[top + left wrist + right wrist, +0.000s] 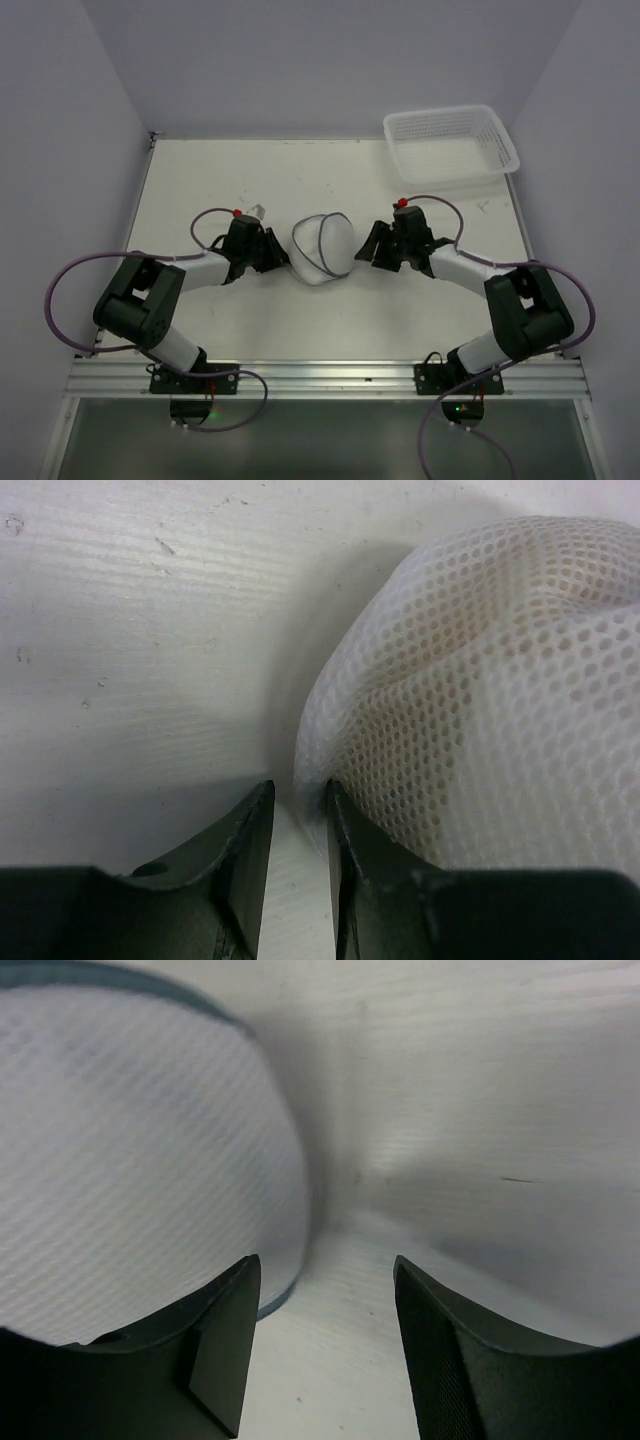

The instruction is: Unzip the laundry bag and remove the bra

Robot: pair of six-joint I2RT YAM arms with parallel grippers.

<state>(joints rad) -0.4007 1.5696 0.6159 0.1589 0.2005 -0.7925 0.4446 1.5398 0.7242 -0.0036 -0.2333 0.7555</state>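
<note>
The laundry bag (323,250), a small white mesh dome with a dark blue-grey zipper line, lies mid-table between both grippers. My left gripper (282,256) is at its left edge. In the left wrist view (298,798) the jaws stand narrowly apart, the bag's mesh (480,700) pressing the right finger and its edge just at the tips. A pale peach tone, the bra (560,610), shows through the mesh. My right gripper (366,248) is open at the bag's right side; in the right wrist view (325,1270) the bag (140,1160) and its zipper rim lie by the left finger.
A white plastic lattice basket (451,145) stands at the back right corner. A small white scrap (259,211) lies behind the left gripper. Walls close the table at left, back and right.
</note>
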